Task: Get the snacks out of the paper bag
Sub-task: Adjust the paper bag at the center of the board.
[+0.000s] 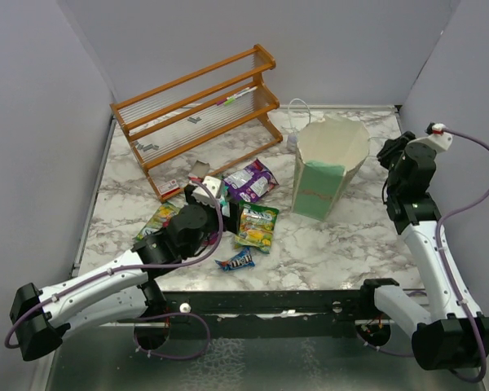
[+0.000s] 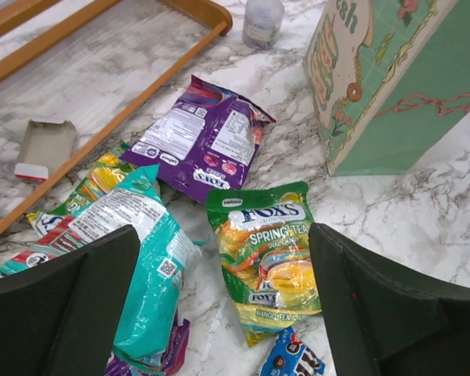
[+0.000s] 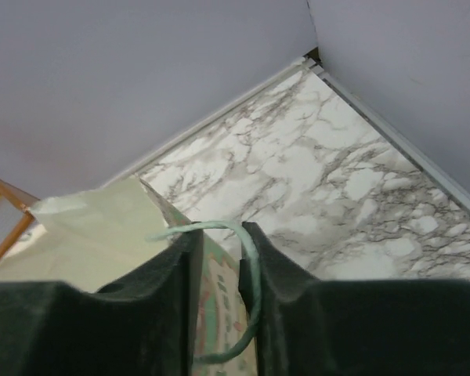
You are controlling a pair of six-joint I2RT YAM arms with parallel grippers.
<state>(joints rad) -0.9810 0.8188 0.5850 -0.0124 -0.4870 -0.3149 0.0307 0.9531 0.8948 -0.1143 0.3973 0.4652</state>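
Note:
The mint-green paper bag (image 1: 330, 167) stands upright and open at the right; it also shows in the left wrist view (image 2: 399, 86). Several snacks lie on the marble to its left: a purple packet (image 2: 200, 137), a teal packet (image 2: 145, 266), a green-yellow packet (image 2: 270, 254) and a dark blue bar (image 2: 291, 359). My left gripper (image 2: 223, 231) is open and empty well above them. My right gripper (image 3: 219, 235) is just right of the bag. Its jaws are a narrow gap apart, with the string handle (image 3: 251, 258) running through.
A wooden rack (image 1: 197, 110) stands at the back left, with a small open white card box (image 2: 43, 145) in front of it. A small grey cup (image 2: 262, 19) sits behind the bag. Another green-yellow packet (image 1: 159, 216) lies left of my left arm. Grey walls close three sides.

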